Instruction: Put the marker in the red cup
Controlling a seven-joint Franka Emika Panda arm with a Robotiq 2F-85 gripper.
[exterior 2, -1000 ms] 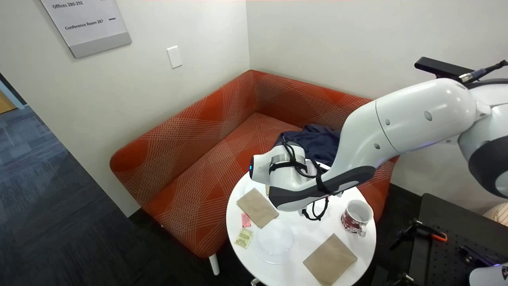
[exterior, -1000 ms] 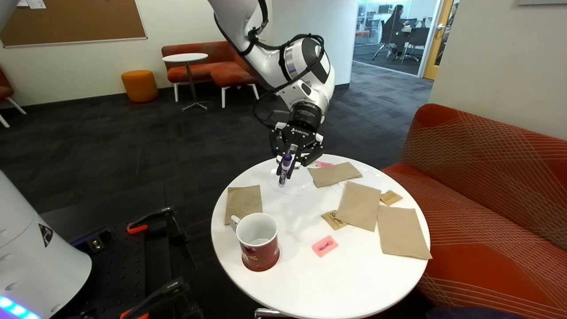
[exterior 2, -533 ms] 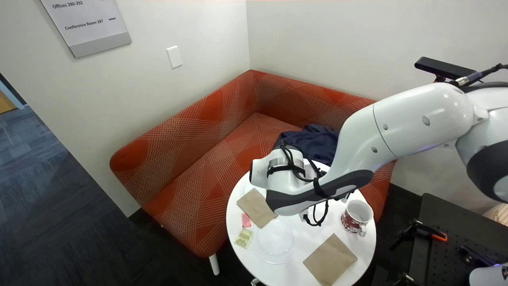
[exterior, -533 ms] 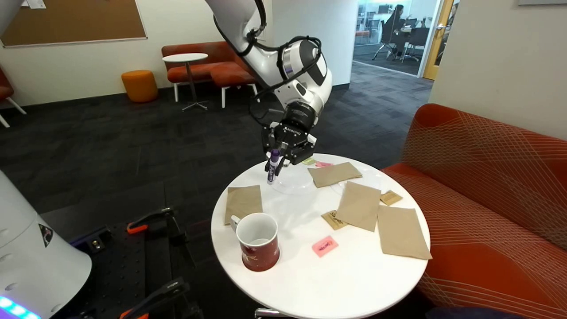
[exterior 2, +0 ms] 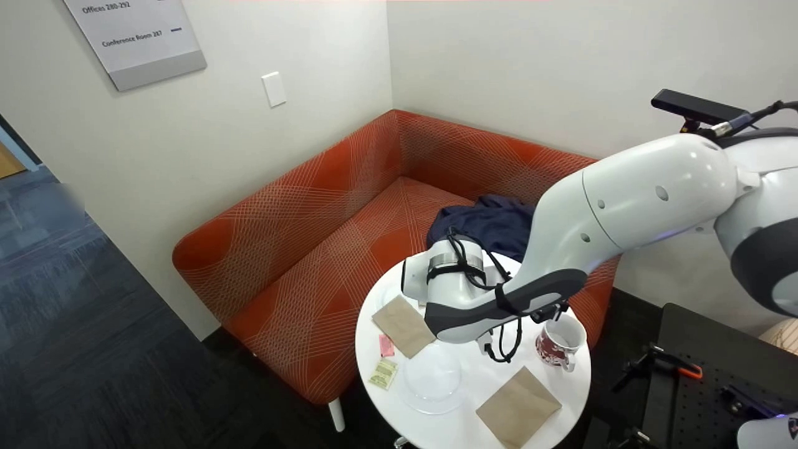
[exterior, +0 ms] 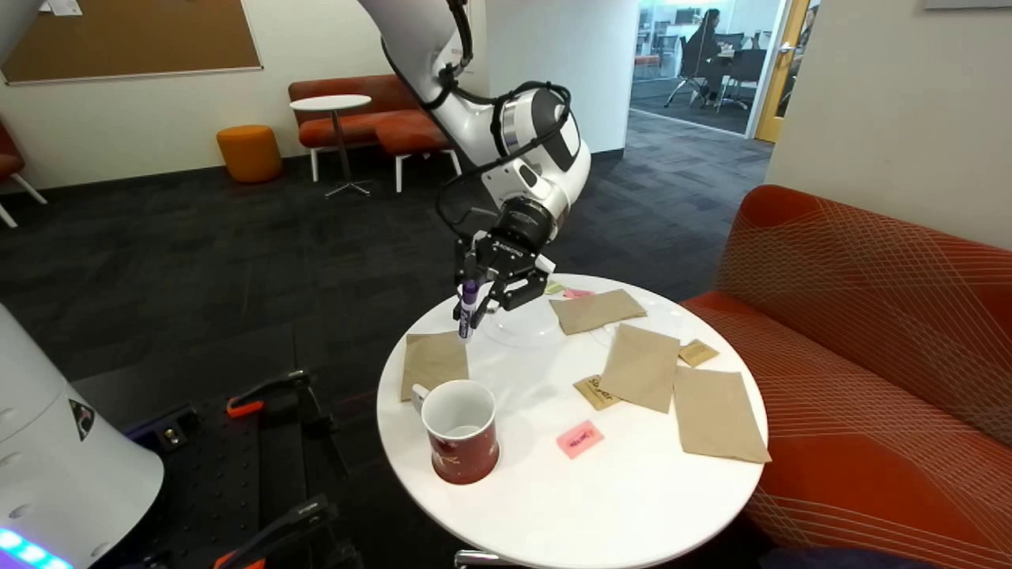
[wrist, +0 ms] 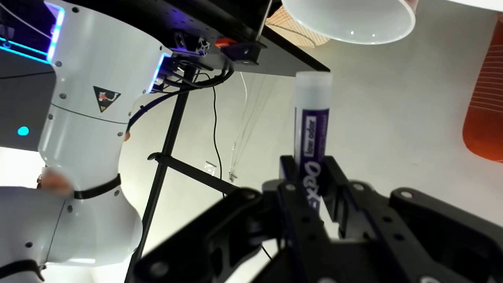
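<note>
1. The marker (wrist: 311,135) hangs above the table (exterior: 609,506), beyond the red cup (exterior: 462,435) in an exterior view, nearly upright with its pale end down and not yet over the cup's mouth. The jaws are closed to the marker's thickness, their pads (wrist: 335,173) gripping its barrel from both sides.
2. In the wrist view the cup's mouth lies past the pale end and off its line. The step looks to be the carry to the cup, so shift sideways as well as forward.
3. Whether the pale end clears the cup's rim cannot be told; the arm (exterior 2: 598,212) hides the marker in an exterior view. Lift generously before crossing.
4. Come in clear of the handle (exterior 2: 568,362) on the cup's wall; a knock there would likely turn the cup.
5. Stop over the middle of the cup's mouth, straighten the marker, then lower until its pale end is well below the rim.
6. Only then part the jaws, slightly, and back straight up out of the cup so nothing drags or snags.
</note>
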